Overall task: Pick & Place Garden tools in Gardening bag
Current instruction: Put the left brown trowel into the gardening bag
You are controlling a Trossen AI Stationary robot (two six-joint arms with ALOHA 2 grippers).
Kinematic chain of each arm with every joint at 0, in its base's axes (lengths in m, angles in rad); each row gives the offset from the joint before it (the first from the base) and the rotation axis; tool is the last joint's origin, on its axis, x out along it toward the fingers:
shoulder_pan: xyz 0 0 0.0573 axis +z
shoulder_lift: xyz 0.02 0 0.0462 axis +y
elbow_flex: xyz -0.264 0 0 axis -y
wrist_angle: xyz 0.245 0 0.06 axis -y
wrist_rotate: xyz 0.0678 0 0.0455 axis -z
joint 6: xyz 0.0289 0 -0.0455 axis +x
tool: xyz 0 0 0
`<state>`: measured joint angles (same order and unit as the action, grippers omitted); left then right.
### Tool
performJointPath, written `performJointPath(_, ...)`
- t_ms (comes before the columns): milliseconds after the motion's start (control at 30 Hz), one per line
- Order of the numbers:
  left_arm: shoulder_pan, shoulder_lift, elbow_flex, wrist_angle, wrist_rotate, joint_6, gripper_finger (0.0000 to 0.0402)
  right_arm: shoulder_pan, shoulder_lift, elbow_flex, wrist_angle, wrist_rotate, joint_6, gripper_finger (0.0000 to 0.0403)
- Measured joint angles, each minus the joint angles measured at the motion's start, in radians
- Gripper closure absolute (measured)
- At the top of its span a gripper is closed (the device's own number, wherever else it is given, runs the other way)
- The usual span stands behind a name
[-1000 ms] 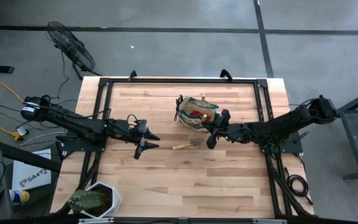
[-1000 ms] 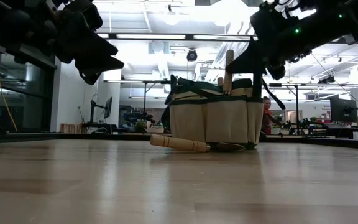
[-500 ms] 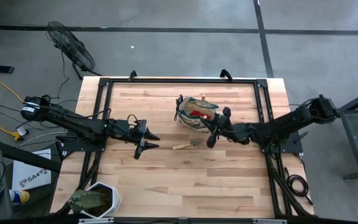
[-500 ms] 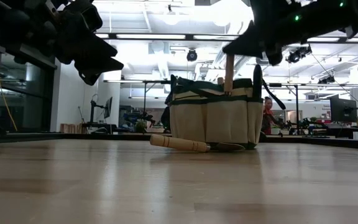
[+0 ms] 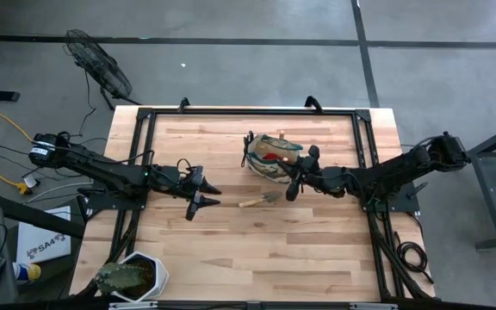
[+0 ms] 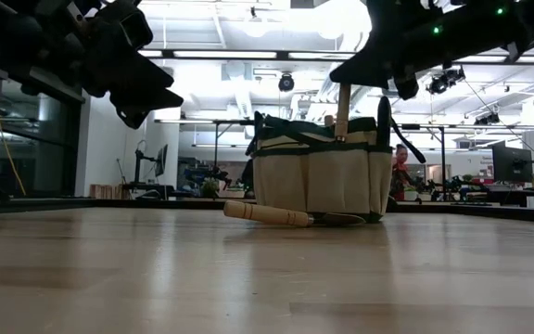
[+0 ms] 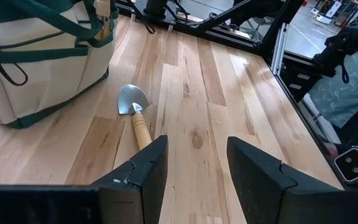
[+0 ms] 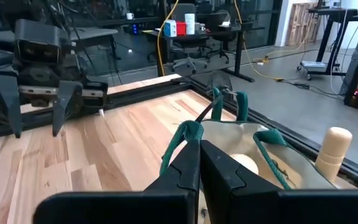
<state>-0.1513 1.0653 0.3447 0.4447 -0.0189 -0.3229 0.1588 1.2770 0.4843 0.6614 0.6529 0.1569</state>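
The khaki gardening bag (image 5: 272, 155) with green trim stands at the table's far middle. A wooden handle (image 6: 341, 104) sticks up out of its top, and something red (image 5: 269, 159) shows inside. One wood-handled trowel (image 5: 257, 201) lies flat on the table just near of the bag, blade toward the bag (image 7: 131, 99). My right gripper (image 5: 289, 175) hovers shut over the bag's right rim (image 8: 199, 152), with a green strap (image 8: 185, 137) just beyond its tips. My left gripper (image 5: 210, 195) hangs open left of the trowel (image 7: 194, 163), holding nothing.
A cactus in a white hexagonal pot (image 5: 133, 277) stands at the near left corner. Black frame rails (image 5: 248, 112) run along the table's far and side edges. Bare wood lies between the trowel and the near edge. A person (image 6: 399, 172) moves in the room behind.
My right gripper, still shut, has tipped its fingers upward and risen a little, away from the wooden handle that sticks out of the bag. The bag, the trowel and my left arm have kept still.
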Motion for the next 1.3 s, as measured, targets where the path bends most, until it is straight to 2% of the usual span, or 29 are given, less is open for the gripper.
performJointPath(167,0.000,0.000,0.000,0.001,0.000,0.000,0.0240,0.000,0.000,0.000,0.011,0.002,-0.002,0.0400)
performJointPath(433,0.000,0.000,0.000,0.001,0.000,0.000,0.0240,-0.003,0.000,0.000,0.123,0.002,-0.063,0.0400)
performJointPath(700,0.000,0.000,0.000,0.001,-0.003,0.000,0.0240,-0.030,0.000,0.000,0.007,0.003,0.033,0.0400)
performJointPath(933,0.000,0.000,0.000,0.002,-0.003,0.000,0.0240,-0.030,-0.003,0.000,0.172,-0.013,-0.069,0.0400)
performJointPath(1100,0.000,0.000,0.000,0.002,-0.002,0.000,0.0240,-0.004,-0.003,0.000,0.136,-0.057,-0.030,0.0400)
performJointPath(1300,0.000,0.000,0.000,0.002,-0.002,-0.004,0.0240,0.039,-0.003,0.000,0.101,-0.016,-0.021,0.0400)
